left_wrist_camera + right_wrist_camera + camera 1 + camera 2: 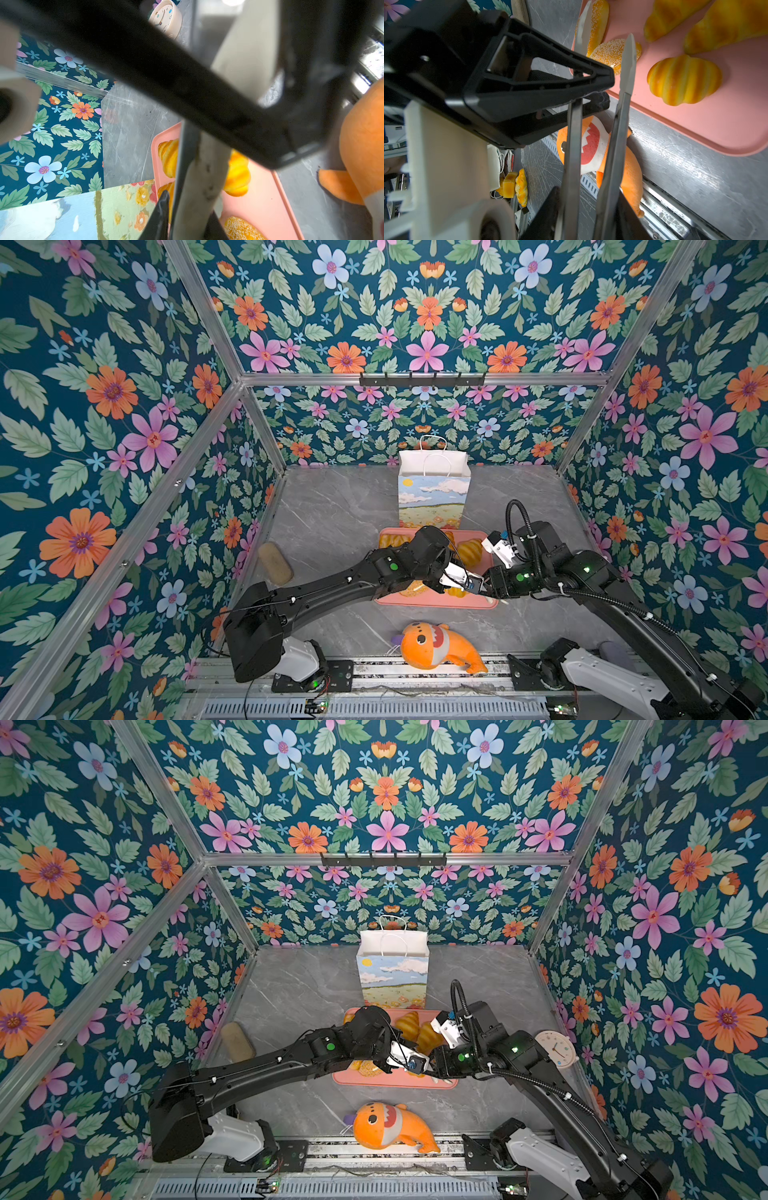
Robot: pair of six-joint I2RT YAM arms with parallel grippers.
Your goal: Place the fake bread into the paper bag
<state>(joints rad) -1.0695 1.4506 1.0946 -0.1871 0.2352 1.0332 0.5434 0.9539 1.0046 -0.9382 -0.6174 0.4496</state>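
The fake bread, glossy golden-brown ridged croissants and sesame-speckled rolls, lies on a pink tray before the upright paper bag printed with sky and field. No legible writing. Right end effector slightly spread, holding metal tongs, over the rolls; left end effector state unclear.

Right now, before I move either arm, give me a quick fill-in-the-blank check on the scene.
1. The fake bread lies on a ____ tray.
2. The paper bag stands ____, mouth open, behind the tray.
3. The plush fish near the arm bases is ____.
4. A sesame roll lies beyond the right gripper, whose fingers stand ____.

Missing: pink; upright; orange; apart
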